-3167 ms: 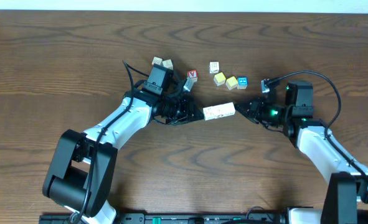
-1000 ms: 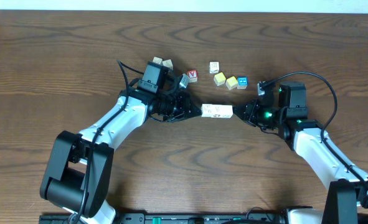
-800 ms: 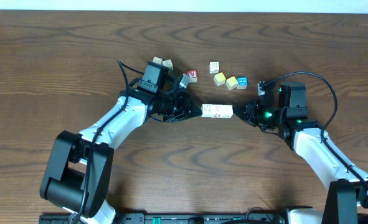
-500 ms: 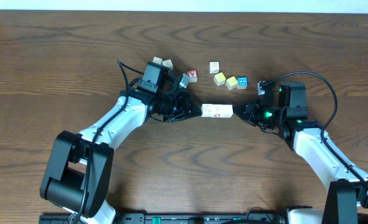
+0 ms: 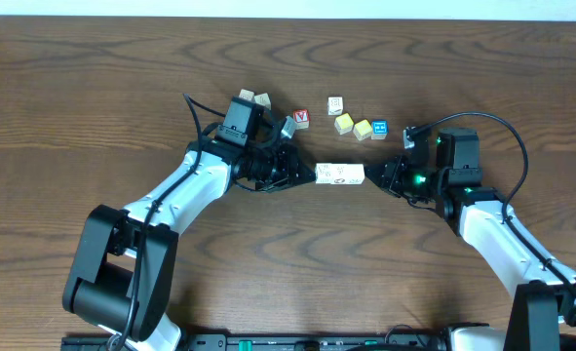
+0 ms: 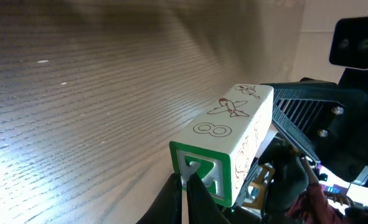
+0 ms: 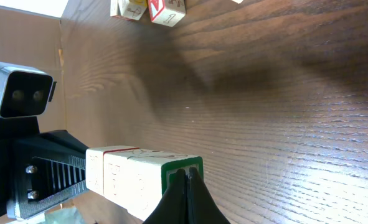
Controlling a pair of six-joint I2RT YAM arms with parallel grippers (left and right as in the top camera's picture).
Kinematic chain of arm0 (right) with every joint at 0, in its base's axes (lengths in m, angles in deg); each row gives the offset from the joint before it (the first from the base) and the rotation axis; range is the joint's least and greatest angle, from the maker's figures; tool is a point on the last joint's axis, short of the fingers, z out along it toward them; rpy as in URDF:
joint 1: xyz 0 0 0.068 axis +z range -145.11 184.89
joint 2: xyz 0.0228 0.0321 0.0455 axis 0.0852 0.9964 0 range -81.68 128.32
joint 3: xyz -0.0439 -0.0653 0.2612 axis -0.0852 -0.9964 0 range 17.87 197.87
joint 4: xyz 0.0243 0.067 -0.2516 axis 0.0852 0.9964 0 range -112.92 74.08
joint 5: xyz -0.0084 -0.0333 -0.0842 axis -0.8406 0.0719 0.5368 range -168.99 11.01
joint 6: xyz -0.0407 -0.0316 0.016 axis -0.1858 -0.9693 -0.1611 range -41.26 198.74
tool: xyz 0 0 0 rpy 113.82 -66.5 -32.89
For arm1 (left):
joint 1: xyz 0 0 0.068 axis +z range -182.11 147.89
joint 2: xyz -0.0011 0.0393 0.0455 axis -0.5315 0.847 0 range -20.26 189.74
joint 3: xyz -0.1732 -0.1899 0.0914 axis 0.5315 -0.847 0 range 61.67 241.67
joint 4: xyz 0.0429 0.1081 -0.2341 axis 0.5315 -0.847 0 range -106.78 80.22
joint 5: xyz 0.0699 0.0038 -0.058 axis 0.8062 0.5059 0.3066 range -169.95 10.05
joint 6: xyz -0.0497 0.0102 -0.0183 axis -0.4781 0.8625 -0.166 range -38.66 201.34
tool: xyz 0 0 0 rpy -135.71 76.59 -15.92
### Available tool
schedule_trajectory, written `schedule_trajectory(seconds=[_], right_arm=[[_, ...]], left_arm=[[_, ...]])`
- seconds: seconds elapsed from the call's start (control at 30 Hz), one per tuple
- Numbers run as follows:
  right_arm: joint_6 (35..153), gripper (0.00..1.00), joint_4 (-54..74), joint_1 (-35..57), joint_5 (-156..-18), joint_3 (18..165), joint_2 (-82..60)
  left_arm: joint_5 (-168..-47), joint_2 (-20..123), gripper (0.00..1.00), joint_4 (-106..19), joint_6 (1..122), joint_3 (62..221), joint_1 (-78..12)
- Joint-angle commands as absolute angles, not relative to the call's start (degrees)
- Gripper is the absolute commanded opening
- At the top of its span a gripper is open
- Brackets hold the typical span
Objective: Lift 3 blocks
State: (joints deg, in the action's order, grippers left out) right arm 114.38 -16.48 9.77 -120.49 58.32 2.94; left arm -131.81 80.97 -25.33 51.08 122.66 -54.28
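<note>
Evidently the three blocks [image 5: 339,175] form one row squeezed end to end; left jaws, pressed together, push from 9 o'clock, right jaws, likewise closed tight, from 3 o'clock; that pressure seemingly holds them off the tabletop [image 5: 288,263].

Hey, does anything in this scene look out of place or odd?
Yes: the row of three cream blocks hangs above the table, pinched end to end between the shut left gripper and right gripper, with nothing supporting it underneath.
</note>
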Motion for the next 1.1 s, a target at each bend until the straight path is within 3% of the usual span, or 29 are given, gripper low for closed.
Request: schedule_trajectory(seconds=[0.0,1.07], right_arm=[[115.1,0.01,-16.7,13.2,-130.2,58.0,3.0],[115.1,0.01,-16.7,13.2,-130.2,58.0,3.0]], left_arm=[[-135.5,79.7,0.07,-24.8,50.6,124.2,-56.8],[-134.1,79.7,0.07,-25.8,50.6,124.2,-56.9]])
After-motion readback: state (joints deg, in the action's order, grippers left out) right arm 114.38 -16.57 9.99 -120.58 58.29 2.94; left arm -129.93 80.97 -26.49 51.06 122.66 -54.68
